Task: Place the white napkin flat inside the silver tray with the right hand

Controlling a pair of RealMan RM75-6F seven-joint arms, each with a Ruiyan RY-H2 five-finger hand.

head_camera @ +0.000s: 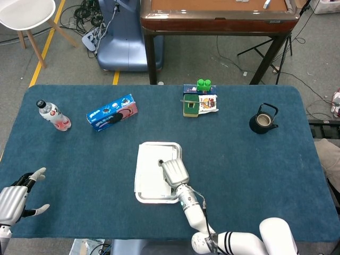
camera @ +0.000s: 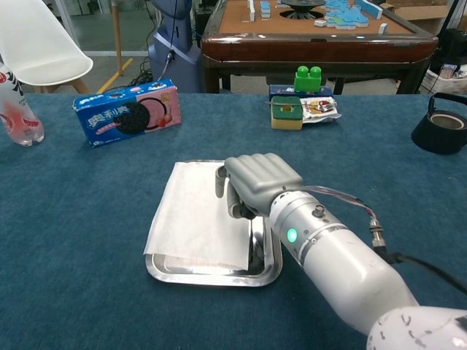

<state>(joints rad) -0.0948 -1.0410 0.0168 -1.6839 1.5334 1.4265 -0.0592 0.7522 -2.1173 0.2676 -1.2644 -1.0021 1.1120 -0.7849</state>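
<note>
The white napkin [camera: 197, 215] lies flat in the silver tray [camera: 266, 271], its left edge lapping over the tray's rim. The right hand [camera: 252, 182] rests on the napkin's right side, fingers [camera: 221, 181] curled downward; whether they pinch it, I cannot tell. Behind the tray, the blue biscuit box [camera: 128, 113] looks like Oreo.

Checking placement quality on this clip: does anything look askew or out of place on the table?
Yes. The white napkin is not fully inside the silver tray: its left edge overhangs the tray's left rim, leaving bare metal along the right. The right hand rests on the napkin's right edge. Nothing else stands out.
</note>
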